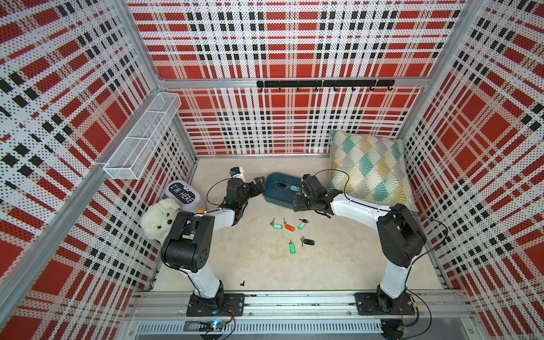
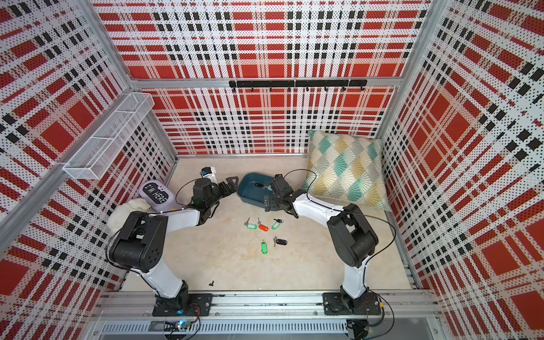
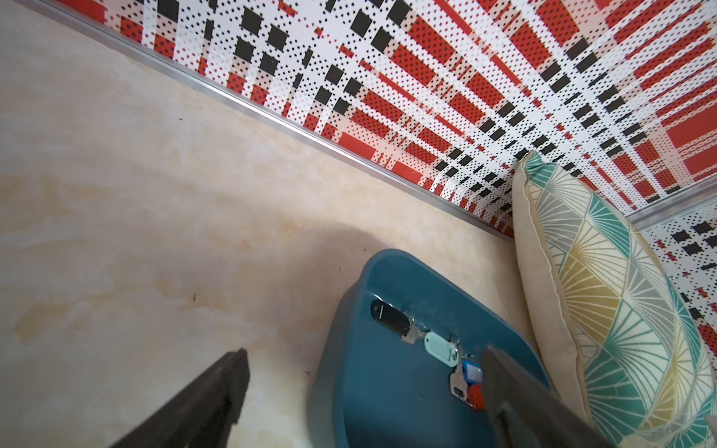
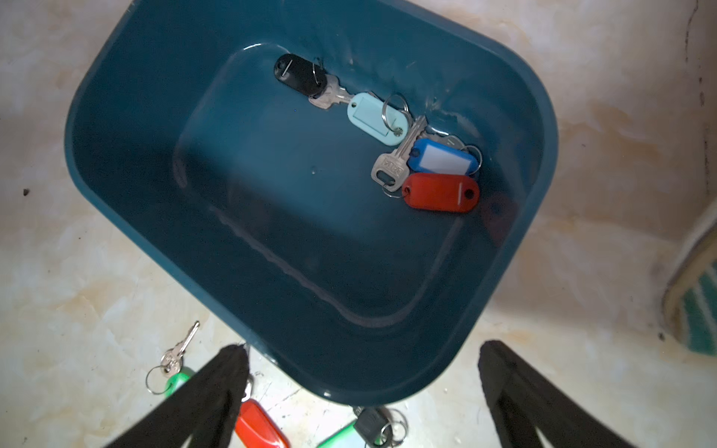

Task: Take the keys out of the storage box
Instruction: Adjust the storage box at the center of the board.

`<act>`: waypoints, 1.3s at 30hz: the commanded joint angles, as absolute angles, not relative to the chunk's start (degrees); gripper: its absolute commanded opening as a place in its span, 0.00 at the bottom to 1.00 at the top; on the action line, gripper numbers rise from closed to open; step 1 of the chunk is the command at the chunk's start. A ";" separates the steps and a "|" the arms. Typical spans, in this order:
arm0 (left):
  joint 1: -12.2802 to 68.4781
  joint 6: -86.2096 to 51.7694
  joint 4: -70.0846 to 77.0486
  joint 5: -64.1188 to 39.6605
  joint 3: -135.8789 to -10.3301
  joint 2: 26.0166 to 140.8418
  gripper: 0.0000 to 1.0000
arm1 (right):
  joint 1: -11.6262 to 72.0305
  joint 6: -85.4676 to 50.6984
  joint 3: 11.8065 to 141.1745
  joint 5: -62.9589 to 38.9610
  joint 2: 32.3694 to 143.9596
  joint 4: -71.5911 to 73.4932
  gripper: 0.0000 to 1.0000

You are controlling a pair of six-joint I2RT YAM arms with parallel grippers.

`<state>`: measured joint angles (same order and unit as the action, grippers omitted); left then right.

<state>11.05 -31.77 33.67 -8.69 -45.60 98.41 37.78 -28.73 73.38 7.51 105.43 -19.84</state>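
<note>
Inside the storage box (image 4: 128, 155), four tagged keys (image 4: 440, 192); left gripper (image 3: 364, 351) and right gripper (image 4: 362, 347) flank it, fingers (image 4: 217, 388) apart, apparently ready to pick.

L tool (image 3: 364, 351), R tool (image 4: 363, 347): spread wide, empty

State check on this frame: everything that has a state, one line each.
storage box: upright, open-topped, holds four keys.
keys in box: black tag, pale tag, blue tag, red tag, bunched along one wall.
keys on table: five, three green, one red, one black.
left gripper: open, empty, beside the box.
right gripper: open, empty, above the box's near rim.
hook rail: nothing hanging.
wire basket: wall-mounted, looks empty.
</note>
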 commanded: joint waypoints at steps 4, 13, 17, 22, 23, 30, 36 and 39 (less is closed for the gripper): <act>11.30 -31.31 35.86 -15.81 -48.99 102.30 0.99 | 38.14 -31.07 73.34 7.50 103.94 -15.18 1.00; 13.00 -30.85 34.29 -18.12 -51.79 105.58 0.99 | 36.95 -30.85 73.21 3.37 105.27 -11.84 1.00; 13.73 -29.92 32.97 -16.79 -51.68 105.26 0.99 | 35.74 -30.67 72.77 0.26 106.06 -9.32 1.00; 13.68 -29.62 31.73 -16.79 -52.54 106.20 0.99 | 34.24 -31.27 73.26 -2.40 107.69 -7.83 1.00; 14.64 -29.69 31.65 -16.92 -52.52 106.38 0.99 | 34.19 -31.29 73.60 -1.69 107.80 -8.44 1.00; 17.20 -29.72 31.04 -16.35 -52.43 106.36 0.99 | 34.19 -31.29 71.43 3.35 102.88 -11.48 1.00; 17.31 -30.23 30.85 -15.12 -50.70 105.37 0.99 | 34.02 -34.70 68.86 7.37 101.40 -12.68 1.00; 17.06 -30.24 30.52 -14.13 -49.56 104.09 0.99 | 33.74 -35.56 67.41 9.16 100.87 -12.62 1.00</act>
